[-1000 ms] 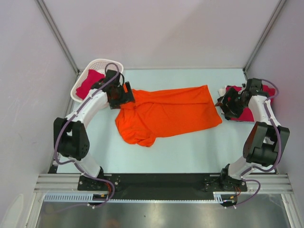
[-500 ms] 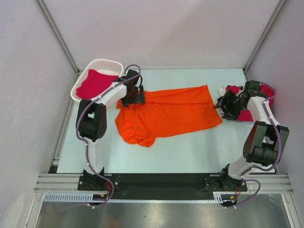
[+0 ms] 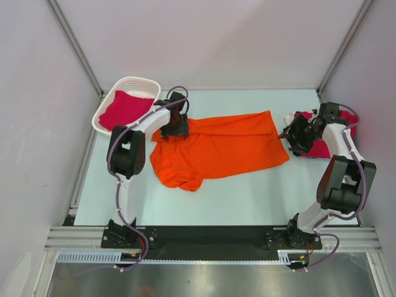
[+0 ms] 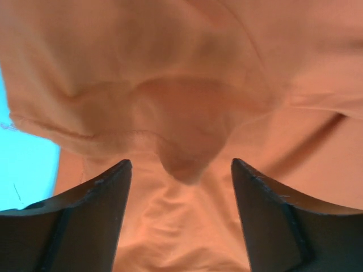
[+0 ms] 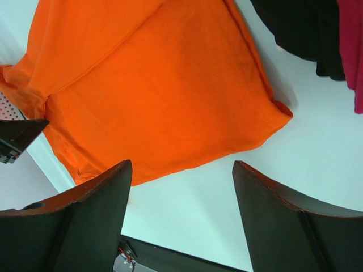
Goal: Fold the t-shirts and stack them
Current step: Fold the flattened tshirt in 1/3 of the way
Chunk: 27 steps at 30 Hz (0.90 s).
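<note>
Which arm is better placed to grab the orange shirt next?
Left arm: its open jaws hang right above the orange shirt; the right arm hangs beside the edge, off the cloth.

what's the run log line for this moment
orange t-shirt spread out | left gripper open over its bunched end | right gripper open, empty, at other end

A pale mint table (image 3: pixel 229 198) fills the middle, boxed by plain lilac-white walls (image 3: pixel 210 37) at 9, 12 and 3 o'clock — grey metal posts (image 3: pixel 73 43) rise in the far corners. At 6 o'clock, a black plate (image 3: pixel 210 234) sits on an aluminium rail (image 3: pixel 80 238). The light is soft and even.
</note>
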Motion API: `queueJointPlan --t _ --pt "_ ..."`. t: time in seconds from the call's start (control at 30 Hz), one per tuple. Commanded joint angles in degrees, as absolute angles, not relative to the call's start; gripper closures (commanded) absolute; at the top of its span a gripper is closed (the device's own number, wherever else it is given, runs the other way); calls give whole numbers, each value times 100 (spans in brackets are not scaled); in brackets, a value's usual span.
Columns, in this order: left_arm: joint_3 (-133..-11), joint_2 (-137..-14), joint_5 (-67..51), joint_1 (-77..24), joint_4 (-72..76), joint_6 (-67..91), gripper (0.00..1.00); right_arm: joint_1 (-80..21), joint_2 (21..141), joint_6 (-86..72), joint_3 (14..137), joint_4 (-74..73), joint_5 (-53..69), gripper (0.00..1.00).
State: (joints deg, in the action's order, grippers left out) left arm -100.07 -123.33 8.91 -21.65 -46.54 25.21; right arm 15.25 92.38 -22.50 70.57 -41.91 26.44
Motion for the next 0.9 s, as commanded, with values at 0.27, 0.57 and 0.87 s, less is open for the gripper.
queueJointPlan --t 0.27,0.57,0.87 --pt "-10679 -12595 1019 -2294 -4904 2488 100 1556 9510 -2382 7365 -3981 2821 25" --pt "-10766 -12094 1476 -2522 -5317 2347 100 1564 9747 -2399 7444 -3911 2944 26" --pt "-10890 -12198 1855 -2856 -5423 2180 100 1556 10072 -2285 7690 -4008 3023 26"
